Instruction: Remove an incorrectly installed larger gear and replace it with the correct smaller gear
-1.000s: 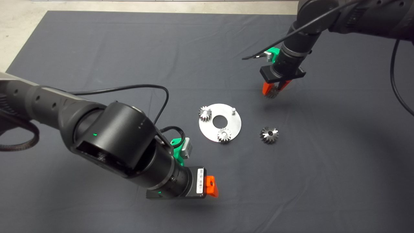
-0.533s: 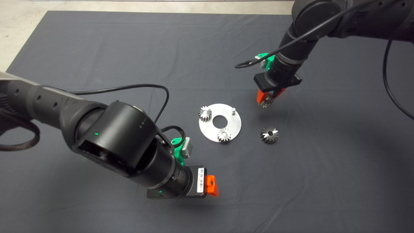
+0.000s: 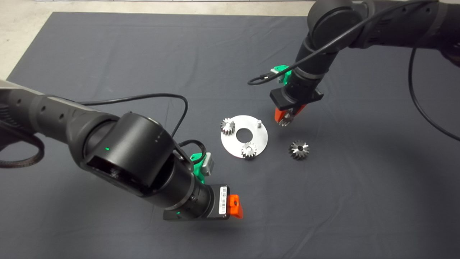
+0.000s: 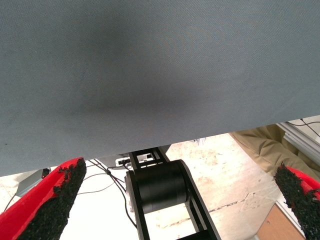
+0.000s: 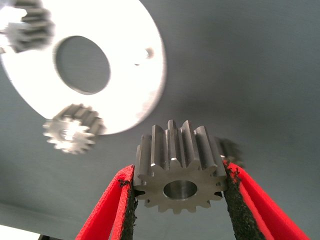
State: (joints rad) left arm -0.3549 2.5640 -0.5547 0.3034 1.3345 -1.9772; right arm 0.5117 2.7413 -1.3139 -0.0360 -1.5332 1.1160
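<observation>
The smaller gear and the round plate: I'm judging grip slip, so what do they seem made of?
The smaller gear, clamped in the right tool, looks like machined steel: dull grey, crisp teeth. The round plate looks like bright bare metal, perhaps aluminium, with a glaring, smooth face.

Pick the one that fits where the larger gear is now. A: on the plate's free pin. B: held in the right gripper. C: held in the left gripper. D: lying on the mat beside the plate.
D: the larger gear lies on the mat, clear of the plate; the right gripper holds the smaller gear.
</observation>
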